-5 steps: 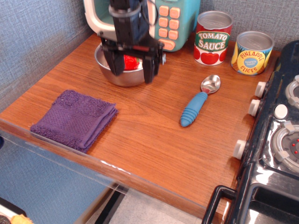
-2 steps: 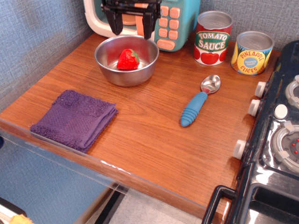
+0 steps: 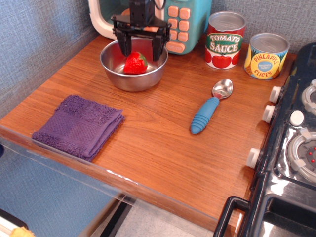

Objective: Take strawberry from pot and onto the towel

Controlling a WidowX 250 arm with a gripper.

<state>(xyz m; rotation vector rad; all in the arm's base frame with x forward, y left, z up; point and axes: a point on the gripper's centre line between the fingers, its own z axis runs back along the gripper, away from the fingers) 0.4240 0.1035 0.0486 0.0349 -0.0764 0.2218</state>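
A glossy red strawberry (image 3: 135, 63) with a green cap lies inside the shiny steel pot (image 3: 116, 78) at the back left of the wooden counter. My gripper (image 3: 140, 52) is open, its two black fingers straddling the strawberry from above at the pot's far rim, one finger (image 3: 123, 47) to the left and one to the right. It holds nothing. The folded purple towel (image 3: 79, 126) lies at the front left, near the counter's edge.
A toy microwave (image 3: 175, 19) stands behind the pot. A tomato sauce can (image 3: 224, 40) and a pineapple can (image 3: 266, 56) stand at the back right. A blue-handled spoon (image 3: 210, 108) lies mid-counter. A black stove (image 3: 296, 148) borders the right side.
My gripper rose from in front of the pot to behind it, then came down again; its open fingers now sit around the strawberry. The strawberry has not moved.
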